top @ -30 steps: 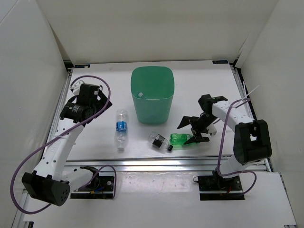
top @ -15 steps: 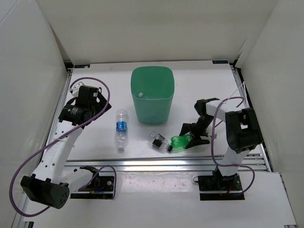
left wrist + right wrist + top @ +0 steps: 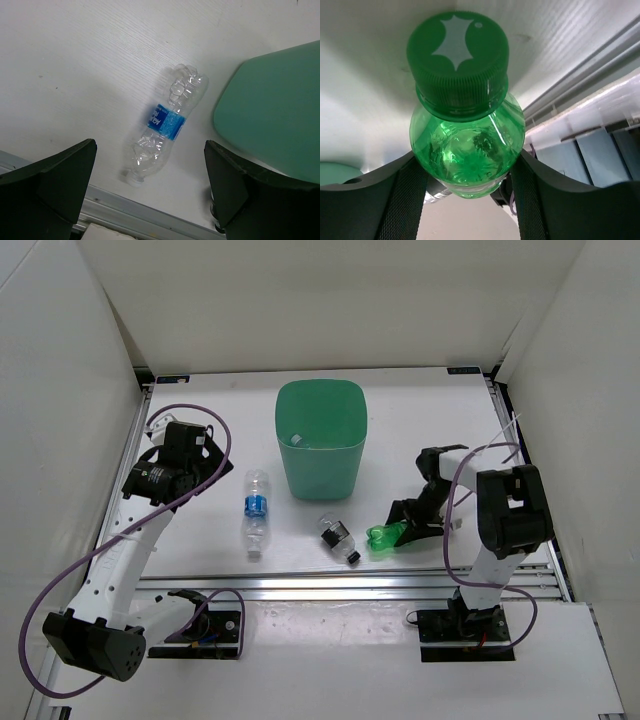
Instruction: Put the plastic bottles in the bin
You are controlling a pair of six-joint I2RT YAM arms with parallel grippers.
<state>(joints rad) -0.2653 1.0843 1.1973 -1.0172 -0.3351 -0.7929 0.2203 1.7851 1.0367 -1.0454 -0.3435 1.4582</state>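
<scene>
Green bottle point(image 3: 386, 534) point(image 3: 466, 150): found at the near right of the desk point(image 3: 430, 410), lying with its neck turned right. It is gripped by the right jaws. In the right wrist view one black finger point(image 3: 402, 200) is pressed to each side of its body, just below the shoulder. The green cap point(image 3: 457, 47), marked with a white leaf shape, is screwed on. Whether the bottle is raised off the desk cannot be told.

Bottle with dark label and black cap point(image 3: 338, 538): lying on the desk just left of the green bottle and apart from it, cap toward the near right. It is nearer than the bin and touched by nothing.

Blue-labelled clear bottle point(image 3: 256, 512) point(image 3: 165, 125): lying further left, its length running near to far, neck at the near end, label around the middle. It is well apart from the other two.

Left jaws: spread wide, nothing held. They are held above the desk to the left of the bin, and in the left wrist view the blue-labelled bottle is seen below, between the two fingers point(image 3: 55, 185).

Bin point(image 3: 320, 475) point(image 3: 275, 110): mint green, standing upright at the middle of the desk, toward the far side. Something small and pale is seen inside by its left wall; it cannot be identified. All three bottles noted above are outside it.
</scene>
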